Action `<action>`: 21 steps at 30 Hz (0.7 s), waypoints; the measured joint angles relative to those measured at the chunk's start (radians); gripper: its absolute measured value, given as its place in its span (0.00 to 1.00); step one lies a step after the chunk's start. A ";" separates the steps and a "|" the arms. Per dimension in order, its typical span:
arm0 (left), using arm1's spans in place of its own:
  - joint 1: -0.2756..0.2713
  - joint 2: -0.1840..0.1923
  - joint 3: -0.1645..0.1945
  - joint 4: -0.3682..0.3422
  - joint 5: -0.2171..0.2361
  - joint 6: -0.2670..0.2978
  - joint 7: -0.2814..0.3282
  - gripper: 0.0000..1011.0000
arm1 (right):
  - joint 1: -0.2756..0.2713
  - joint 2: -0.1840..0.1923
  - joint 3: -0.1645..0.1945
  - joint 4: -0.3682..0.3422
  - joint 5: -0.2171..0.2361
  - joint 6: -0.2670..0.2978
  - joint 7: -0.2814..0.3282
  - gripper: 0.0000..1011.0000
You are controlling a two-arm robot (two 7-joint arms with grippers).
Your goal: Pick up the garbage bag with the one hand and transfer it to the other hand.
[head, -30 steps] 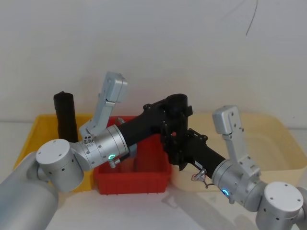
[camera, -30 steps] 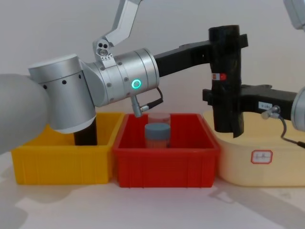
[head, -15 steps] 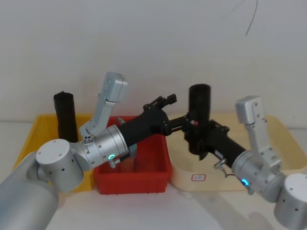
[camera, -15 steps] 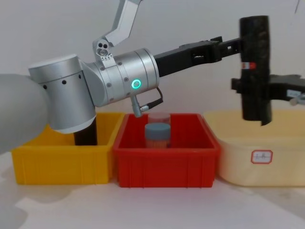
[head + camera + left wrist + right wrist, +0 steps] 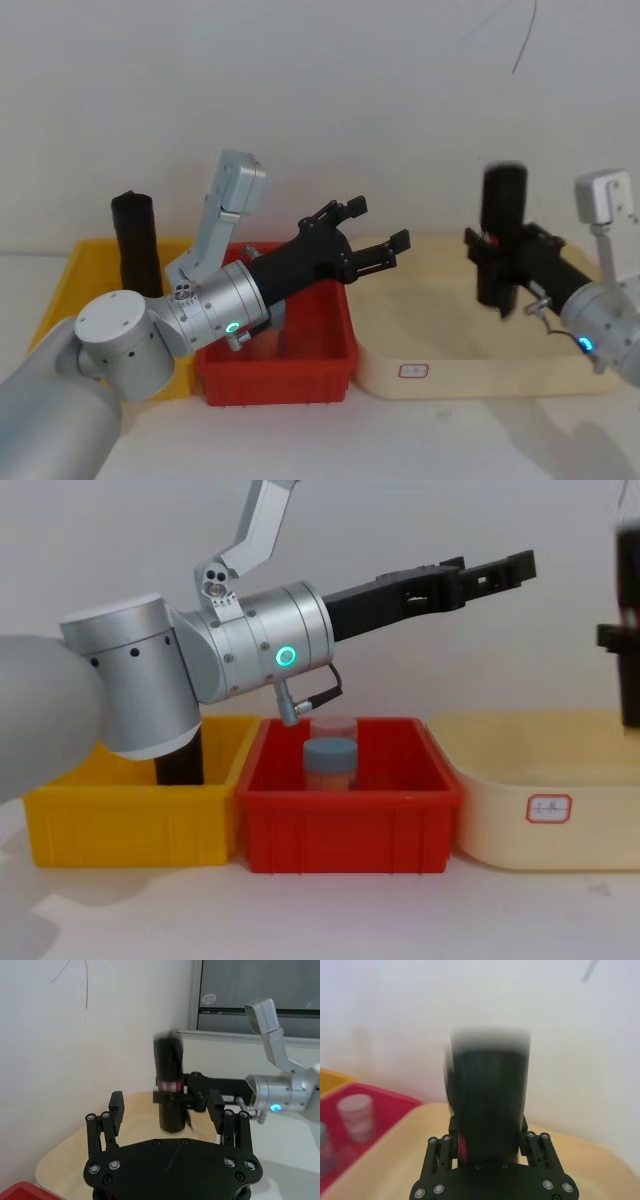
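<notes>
The garbage bag (image 5: 503, 215), a black glossy roll with a red-and-white label, stands upright in the air over the cream tray (image 5: 450, 340). My right gripper (image 5: 498, 262) is shut on its lower half. The bag (image 5: 487, 1095) sits between that gripper's fingers (image 5: 441, 1152) in the right wrist view, and shows at the right edge of the chest view as the bag (image 5: 628, 630). My left gripper (image 5: 378, 225) on the green-ring arm hangs open and empty above the red bin, well to the left of the bag (image 5: 169, 1070), fingers pointing toward it.
A taller black roll (image 5: 135, 240) stands in the yellow bin (image 5: 70, 290) at the left. The red bin (image 5: 300, 350) in the middle holds a clear container with a blue-grey cap (image 5: 330, 765). A wall closes off the back.
My left gripper let go of the bag and stays open in place. My right gripper has carried the bag to the right, away from the left gripper, over the cream tray.
</notes>
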 joint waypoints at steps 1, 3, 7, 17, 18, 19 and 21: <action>0.000 0.000 0.000 0.000 0.000 0.000 0.000 0.99 | 0.003 0.004 0.003 0.005 -0.003 0.002 -0.002 0.60; 0.000 0.000 0.000 0.000 0.000 0.000 0.000 0.99 | 0.011 0.015 0.013 0.016 -0.010 0.007 -0.008 0.68; 0.000 0.000 0.000 0.000 0.000 0.000 0.000 0.99 | 0.018 0.031 0.021 0.023 -0.023 0.017 -0.012 0.79; 0.006 0.005 -0.002 -0.006 0.000 -0.002 0.013 0.99 | 0.023 0.072 0.010 -0.012 -0.065 0.045 0.004 0.99; 0.009 0.008 -0.005 -0.011 0.000 -0.004 0.020 0.99 | 0.023 0.073 0.008 -0.015 -0.067 0.046 0.007 0.99; 0.011 0.010 -0.006 -0.014 0.000 -0.004 0.025 0.99 | 0.024 0.076 0.005 -0.020 -0.070 0.047 0.010 0.99; 0.015 0.014 -0.009 -0.020 0.000 -0.005 0.034 0.99 | 0.026 0.079 0.001 -0.028 -0.075 0.048 0.017 0.99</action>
